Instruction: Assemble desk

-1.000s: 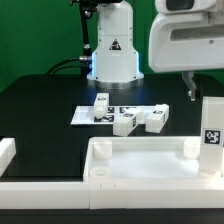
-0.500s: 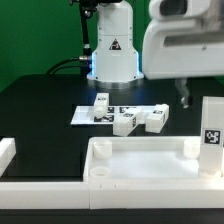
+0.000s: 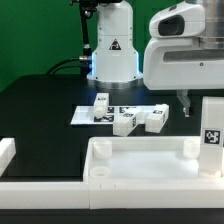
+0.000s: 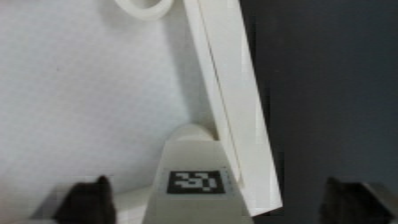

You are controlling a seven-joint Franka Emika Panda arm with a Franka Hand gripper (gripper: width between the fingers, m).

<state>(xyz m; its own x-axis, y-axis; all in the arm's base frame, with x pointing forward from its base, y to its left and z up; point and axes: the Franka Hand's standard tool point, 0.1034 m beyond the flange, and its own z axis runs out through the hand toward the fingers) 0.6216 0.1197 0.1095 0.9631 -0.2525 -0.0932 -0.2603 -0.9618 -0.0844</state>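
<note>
The tabletop [image 3: 140, 148] lies rim up at the near edge of the scene. One leg [image 3: 211, 126] stands upright at its near corner on the exterior view's right, tag facing the camera. The gripper [image 3: 187, 100] hangs just above that leg; its fingers [image 4: 84, 198] are spread wide on either side of the leg's top, clear of it and gripping nothing. Three other legs [image 3: 126, 122] lie farther back on the marker board [image 3: 82, 116].
</note>
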